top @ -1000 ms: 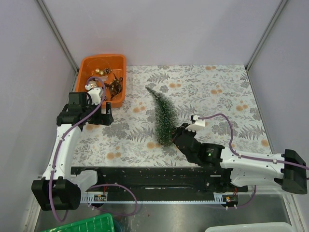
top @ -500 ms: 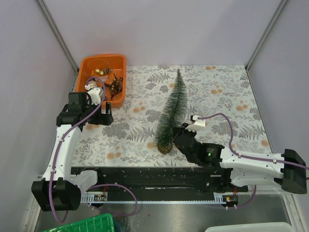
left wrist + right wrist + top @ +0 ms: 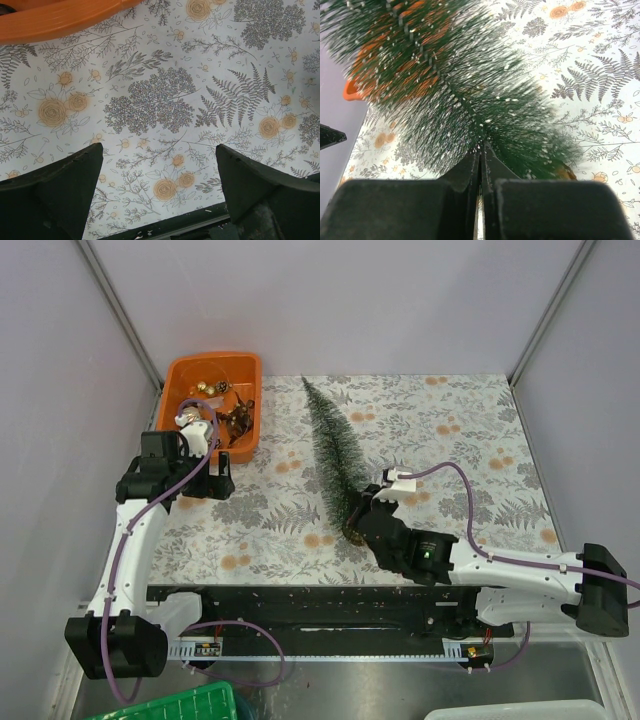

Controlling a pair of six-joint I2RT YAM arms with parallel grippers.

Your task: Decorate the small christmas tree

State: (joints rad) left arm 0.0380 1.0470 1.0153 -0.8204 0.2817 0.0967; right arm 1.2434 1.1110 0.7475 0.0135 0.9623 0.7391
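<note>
The small christmas tree (image 3: 330,453), dark green with frosty tips, leans toward the back left in mid-table, its brown base (image 3: 354,534) low by my right gripper (image 3: 364,514). In the right wrist view the jaws are pressed together at the tree's (image 3: 450,85) lower stem, deep in the bristles, and the gripper (image 3: 481,146) is shut on it. Gold and brown ornaments (image 3: 212,389) lie in the orange tray (image 3: 176,373) at the back left. My left gripper (image 3: 212,484) hovers open just in front of that tray, with only the floral mat between its fingers (image 3: 55,190).
The orange tray's rim (image 3: 60,20) shows at the top of the left wrist view. A black rail (image 3: 300,605) runs along the near edge. A green bin (image 3: 180,706) and a white bin (image 3: 520,710) sit below it. Walls close in on the left, back and right.
The tree's tip swung from leaning left to upright and back to leaning back-left, held in my right gripper, which shifted slightly left. The left arm has not moved.
</note>
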